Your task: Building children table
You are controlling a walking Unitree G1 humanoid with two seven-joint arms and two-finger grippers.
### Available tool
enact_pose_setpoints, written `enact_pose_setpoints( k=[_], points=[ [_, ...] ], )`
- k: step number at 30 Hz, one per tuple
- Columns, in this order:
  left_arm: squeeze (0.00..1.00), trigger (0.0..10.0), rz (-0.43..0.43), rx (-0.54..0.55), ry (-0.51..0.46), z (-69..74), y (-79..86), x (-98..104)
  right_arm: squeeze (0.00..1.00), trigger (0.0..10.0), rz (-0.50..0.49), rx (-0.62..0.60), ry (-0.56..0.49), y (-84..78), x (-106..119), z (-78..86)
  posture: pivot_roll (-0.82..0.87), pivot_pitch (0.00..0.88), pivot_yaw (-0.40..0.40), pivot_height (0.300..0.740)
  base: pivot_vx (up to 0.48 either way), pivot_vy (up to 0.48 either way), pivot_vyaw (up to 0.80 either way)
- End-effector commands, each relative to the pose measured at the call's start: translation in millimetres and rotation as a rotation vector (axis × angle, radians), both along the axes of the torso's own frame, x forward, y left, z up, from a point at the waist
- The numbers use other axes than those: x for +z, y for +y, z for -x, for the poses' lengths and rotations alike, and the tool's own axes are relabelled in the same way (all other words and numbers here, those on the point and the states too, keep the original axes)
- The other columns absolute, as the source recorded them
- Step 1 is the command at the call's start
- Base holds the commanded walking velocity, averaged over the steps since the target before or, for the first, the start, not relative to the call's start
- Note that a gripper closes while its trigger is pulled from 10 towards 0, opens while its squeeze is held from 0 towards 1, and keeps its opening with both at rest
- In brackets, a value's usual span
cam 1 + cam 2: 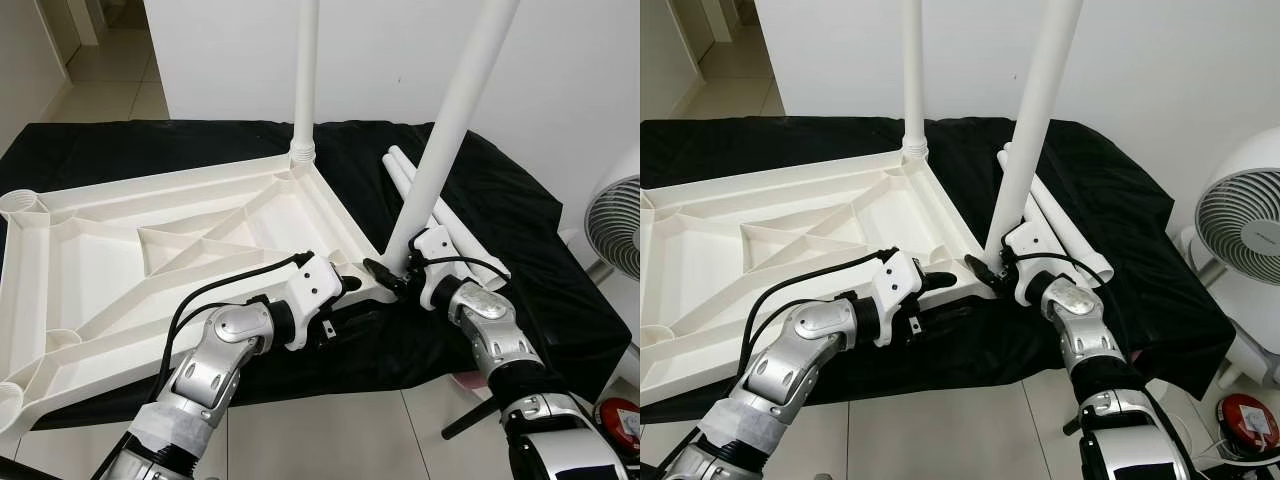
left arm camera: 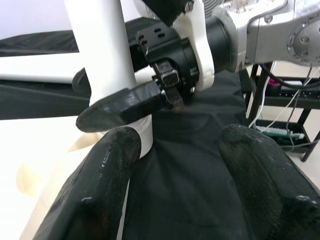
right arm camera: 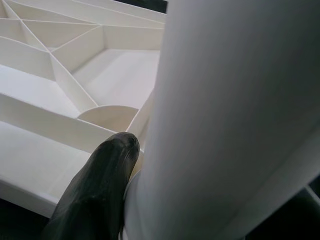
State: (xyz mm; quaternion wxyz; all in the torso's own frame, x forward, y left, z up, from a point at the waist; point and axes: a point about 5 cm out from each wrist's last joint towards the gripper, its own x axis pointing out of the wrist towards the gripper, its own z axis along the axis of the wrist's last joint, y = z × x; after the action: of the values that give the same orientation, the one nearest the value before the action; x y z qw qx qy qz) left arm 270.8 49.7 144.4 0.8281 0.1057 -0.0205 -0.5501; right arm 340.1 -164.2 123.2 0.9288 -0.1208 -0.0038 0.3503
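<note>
Right gripper (image 1: pixel 392 277) clamps the tilted leg (image 1: pixel 450 130) at the tabletop's (image 1: pixel 120 250) near corner socket, while the open, empty left gripper (image 1: pixel 352 284) waits just beside.

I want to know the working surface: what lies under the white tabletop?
A black cloth lies under the upside-down tabletop, with two loose legs on it. What the cloth covers is hidden.

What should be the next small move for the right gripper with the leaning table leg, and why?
Probably the right gripper should tilt the leaning leg upright. It is shut on the leg's base at the near corner of the upturned tabletop, while the far-corner leg already stands vertical. The left gripper rests open beside that corner.
</note>
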Motion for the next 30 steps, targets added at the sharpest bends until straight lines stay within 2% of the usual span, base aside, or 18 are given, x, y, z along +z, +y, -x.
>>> enact_pose_setpoints(
  k=[1, 2, 4, 5, 10, 14, 18, 21, 23, 30],
  points=[
    [0.00, 10.0, -0.007, 0.011, -0.005, 1.5, -1.5, -2.0, 0.00, 0.0, 0.012, 0.029, 0.022, 0.3, -5.1, 1.3, -0.06, 0.000, -0.041, 0.740, 0.000, 0.000, 0.00],
    [0.00, 10.0, -0.007, 0.009, -0.005, 2.1, -1.8, -2.3, 0.00, 7.8, -0.004, 0.026, 0.031, 1.2, -6.3, 1.8, -0.06, 0.000, -0.042, 0.740, 0.000, 0.000, 0.00],
    [0.00, 10.0, -0.008, 0.007, -0.005, 2.5, -2.0, -2.6, 0.00, 7.8, -0.016, 0.023, 0.038, 1.8, -7.1, 2.1, -0.06, 0.000, -0.042, 0.740, 0.000, 0.000, 0.00],
    [0.00, 10.0, -0.009, 0.006, -0.005, 3.0, -2.2, -2.9, 0.00, 10.0, -0.026, 0.019, 0.039, 3.0, -7.9, 3.1, -0.06, 0.000, -0.042, 0.740, 0.000, 0.000, 0.00],
    [0.00, 10.0, -0.010, 0.004, -0.003, 3.6, -3.4, -3.4, 0.00, 10.0, -0.070, 0.003, 0.046, 7.7, -12.4, 8.2, -0.06, 0.000, -0.046, 0.740, 0.000, 0.000, 0.00],
    [0.00, 10.0, -0.010, 0.006, -0.004, 2.7, -3.5, -3.4, 0.00, 10.0, -0.070, -0.153, 0.038, 5.8, -19.6, 9.4, -0.06, 0.000, -0.044, 0.740, 0.000, 0.000, 0.00],
    [0.00, 10.0, -0.010, 0.005, -0.005, 2.6, -3.5, -3.1, 0.00, 10.0, -0.084, -0.233, 0.019, 7.4, -19.3, 9.4, -0.06, 0.000, -0.045, 0.740, 0.000, 0.000, 0.00],
    [0.00, 10.0, -0.011, 0.005, -0.005, 2.4, -3.3, -3.1, 0.00, 10.0, -0.133, -0.281, 0.016, 12.5, -17.8, 10.9, -0.07, 0.000, -0.041, 0.740, 0.000, 0.000, 0.00],
    [0.00, 10.0, -0.011, 0.002, -0.002, 2.8, -3.2, -3.2, 0.00, 10.0, -0.170, -0.343, 0.013, 21.6, -17.4, 15.1, -0.07, 0.000, -0.038, 0.740, 0.000, 0.000, 0.00],
    [0.00, 10.0, -0.012, -0.001, 0.003, 3.4, -3.4, -3.4, 0.00, 10.0, -0.212, -0.466, 0.008, 31.9, -14.7, 22.8, -0.07, 0.000, -0.035, 0.740, 0.000, 0.000, 0.00]
  ],
)
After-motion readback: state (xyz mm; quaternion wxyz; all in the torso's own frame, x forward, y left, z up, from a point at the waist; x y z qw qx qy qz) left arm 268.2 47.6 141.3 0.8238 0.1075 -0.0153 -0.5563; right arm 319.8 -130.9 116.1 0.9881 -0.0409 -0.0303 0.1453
